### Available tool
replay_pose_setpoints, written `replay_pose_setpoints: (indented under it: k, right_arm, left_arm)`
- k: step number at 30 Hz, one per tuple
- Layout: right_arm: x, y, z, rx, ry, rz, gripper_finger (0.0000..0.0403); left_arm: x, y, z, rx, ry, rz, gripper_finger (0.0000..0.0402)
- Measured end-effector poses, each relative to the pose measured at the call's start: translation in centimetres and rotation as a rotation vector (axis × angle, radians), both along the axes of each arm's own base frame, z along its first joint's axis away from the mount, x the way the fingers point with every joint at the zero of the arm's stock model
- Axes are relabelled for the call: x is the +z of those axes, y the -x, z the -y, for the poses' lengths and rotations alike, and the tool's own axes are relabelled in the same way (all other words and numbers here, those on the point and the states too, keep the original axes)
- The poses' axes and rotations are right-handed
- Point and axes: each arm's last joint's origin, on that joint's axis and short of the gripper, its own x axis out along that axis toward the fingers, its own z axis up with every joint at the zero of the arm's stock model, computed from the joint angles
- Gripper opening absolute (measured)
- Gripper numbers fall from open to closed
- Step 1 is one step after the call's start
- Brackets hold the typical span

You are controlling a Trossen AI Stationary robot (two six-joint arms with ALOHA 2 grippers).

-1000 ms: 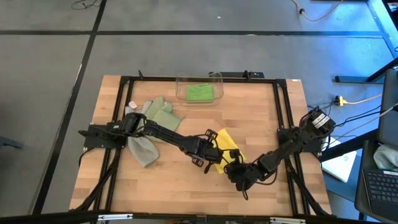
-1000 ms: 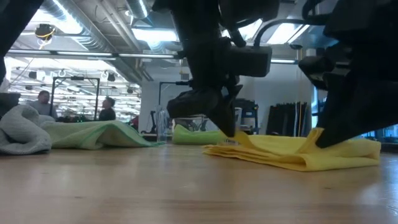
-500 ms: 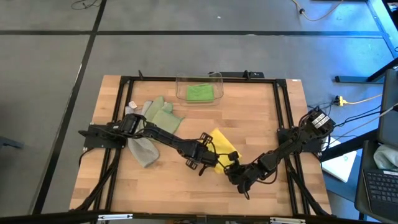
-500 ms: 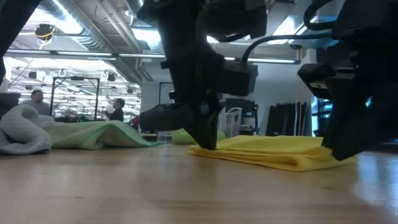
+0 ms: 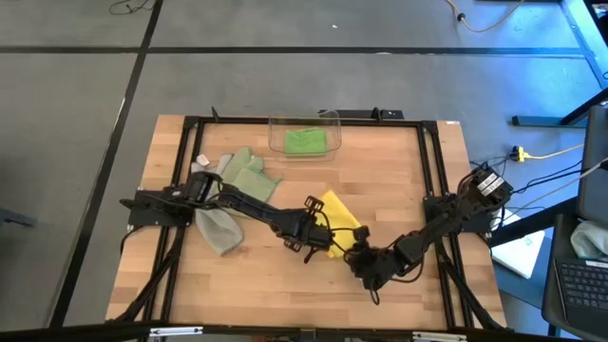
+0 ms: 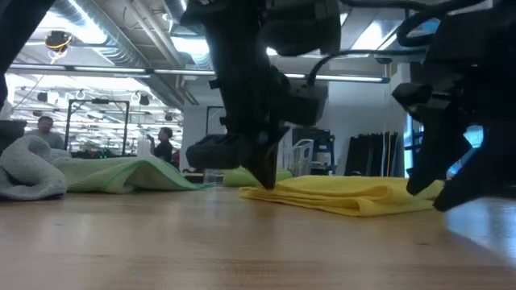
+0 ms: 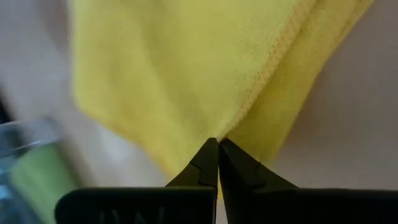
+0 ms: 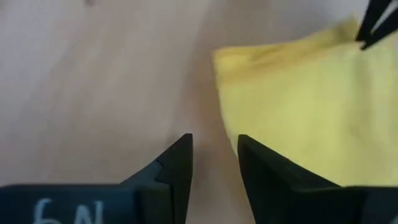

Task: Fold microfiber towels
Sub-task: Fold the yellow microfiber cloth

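A folded yellow towel (image 5: 339, 218) lies flat on the table's middle; in the low view the same yellow towel (image 6: 347, 193) shows as a low stack of layers. My left gripper (image 5: 323, 240) is shut at its left edge. My right gripper (image 8: 214, 158) stands open at the towel's near corner, its gap over bare wood. A pale sage green towel (image 5: 244, 175) and a grey towel (image 5: 219, 230) lie crumpled at the left. A bright green towel (image 5: 306, 142) lies in the clear bin. My left gripper pinches the yellow towel's hemmed edge (image 7: 244, 112) at the very ends of its two fingers, slanting down from the table's left. How many layers are caught I cannot tell. The towel lies flat on the table. My right gripper has one finger (image 8: 264, 171) over the towel's edge; whether it touches I cannot tell.
The clear bin (image 5: 328, 122) stands at the far edge, centre. A black frame (image 5: 185, 142) runs around the table top. People move in the room behind the table in the low view. Bare wood lies at the near left and far right.
My right gripper has opened and let go of the yellow towel's near end. My left gripper has gone a little toward the table's left with the towel's edge. The towel has slid that way, and its raised near end has dropped flat into a more compact stack.
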Motion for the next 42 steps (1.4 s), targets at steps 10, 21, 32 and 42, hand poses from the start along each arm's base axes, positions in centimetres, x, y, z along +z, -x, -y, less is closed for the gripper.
replay_pose_setpoints:
  k: [10,21,32,42]
  right_arm:
    - [2.1,2.8,0.3,-0.081,0.181,-0.073,0.0112]
    - [0.1,4.7,2.4,-0.209,0.283,-0.047,0.0152]
    - [0.2,3.3,1.2,-0.133,0.205,0.088,0.0166]
    - [0.8,1.4,1.2,-0.061,0.201,0.166,0.0166]
  left_arm:
    - [3.5,0.3,1.8,-0.071,-0.040,0.128,0.0000]
    - [3.7,0.5,1.4,-0.062,-0.135,0.113,0.0000]
    - [3.5,0.9,-0.7,0.047,-0.180,0.074,0.0000]
    - [3.3,1.3,0.5,0.077,-0.060,0.081,0.0000]
